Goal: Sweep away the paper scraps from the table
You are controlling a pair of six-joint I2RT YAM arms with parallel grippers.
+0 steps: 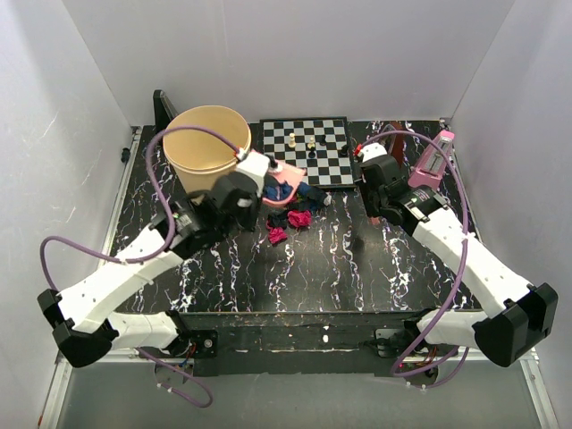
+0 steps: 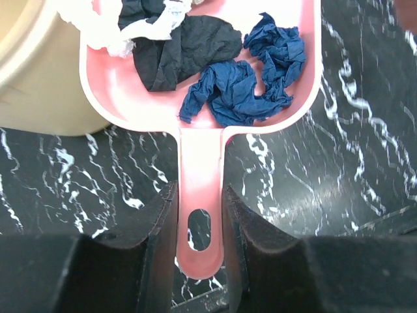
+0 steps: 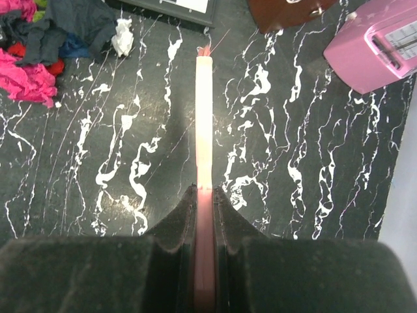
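Observation:
My left gripper [image 2: 200, 208] is shut on the handle of a pink dustpan [image 2: 202, 117]. In its tray lie dark blue paper scraps [image 2: 241, 88], a black one [image 2: 179, 52] and a white one [image 2: 124, 29]. In the top view the dustpan [image 1: 284, 189] lies between the bucket and the chessboard, with my left gripper [image 1: 266, 180] to the left of it. More scraps [image 1: 290, 222], magenta, red and dark, lie on the black veined table [image 1: 357, 268] just in front of it. My right gripper [image 3: 204, 195] is shut on a thin pink brush [image 3: 205, 117] seen edge-on, right of the scraps [image 3: 29, 49].
A tan bucket [image 1: 207, 147] stands at the back left. A chessboard [image 1: 308, 150] with small pieces sits at the back centre. A pink box [image 1: 431, 161] and a brown object [image 3: 287, 10] are at the back right.

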